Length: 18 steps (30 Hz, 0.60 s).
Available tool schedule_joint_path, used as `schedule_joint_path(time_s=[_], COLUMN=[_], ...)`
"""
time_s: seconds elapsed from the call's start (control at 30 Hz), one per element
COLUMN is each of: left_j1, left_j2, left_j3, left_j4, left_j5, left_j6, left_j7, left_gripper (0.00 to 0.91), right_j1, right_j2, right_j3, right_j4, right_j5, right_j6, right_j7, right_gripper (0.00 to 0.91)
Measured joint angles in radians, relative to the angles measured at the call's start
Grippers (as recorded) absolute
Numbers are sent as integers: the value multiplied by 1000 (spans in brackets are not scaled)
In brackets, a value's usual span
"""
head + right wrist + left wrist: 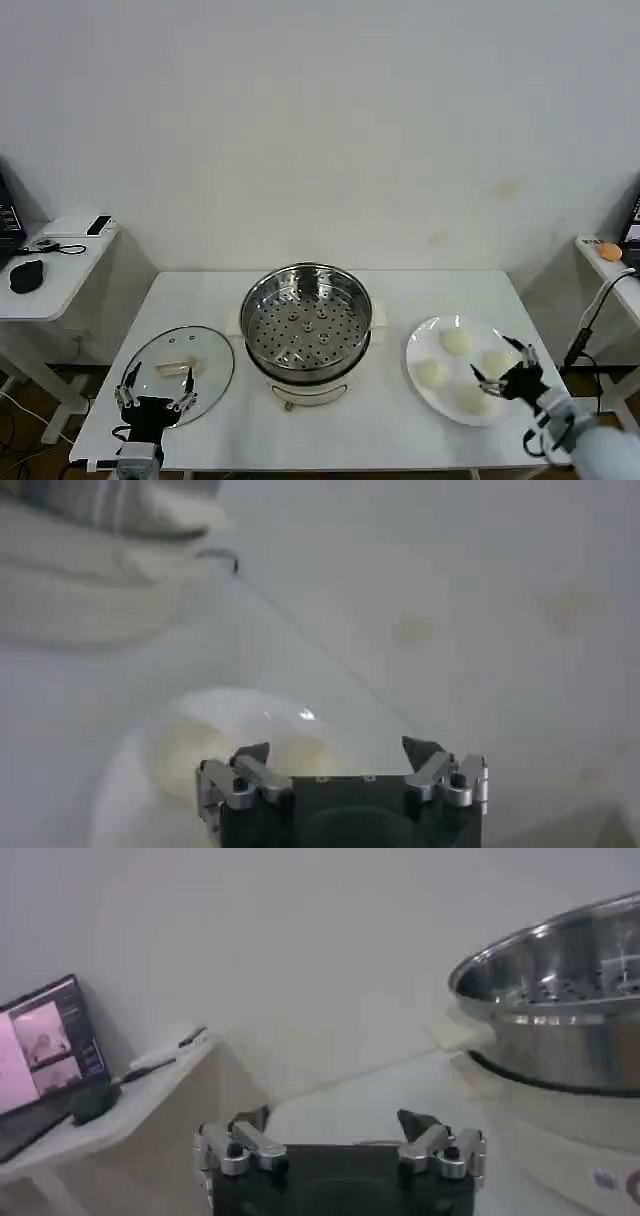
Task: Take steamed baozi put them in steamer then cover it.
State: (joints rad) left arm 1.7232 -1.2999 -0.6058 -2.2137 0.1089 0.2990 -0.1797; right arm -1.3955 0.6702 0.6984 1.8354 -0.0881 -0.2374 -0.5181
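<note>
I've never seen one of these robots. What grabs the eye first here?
The shiny steamer stands empty at the table's middle, its holed tray bare. On the robot's right, the right gripper, jaws open, hovers over a white plate of steamed baozi. On the left the cover lies flat by the left gripper.

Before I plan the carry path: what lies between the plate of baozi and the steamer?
Bare white table, in the head view. Nothing stands between the plate and the steamer.
</note>
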Motion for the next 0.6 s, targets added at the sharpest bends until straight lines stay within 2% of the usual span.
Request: schedule_joint_path(time_s=[0.13,0.33,0.6], left_j1=[3,8,3], left_j2=[-4,-3,6], left_j3=[-6,-18,-45], left_j4=[-1,-13,-25], left_j5=[22,48,64], left_j6=[-1,-5,-3], left_j7=[11,19,29], left_gripper=[907,907,907], right_j1=[120,376,738], right_j2=[-91,-182,-207], right_j3=[-87,-321,-702], right_j4=[-71,-193,-342], right_j5=[-45,-70,-62], right_j6=[17,61,114], right_j7=[-114,-267,-400], right_gripper=[907,907,907])
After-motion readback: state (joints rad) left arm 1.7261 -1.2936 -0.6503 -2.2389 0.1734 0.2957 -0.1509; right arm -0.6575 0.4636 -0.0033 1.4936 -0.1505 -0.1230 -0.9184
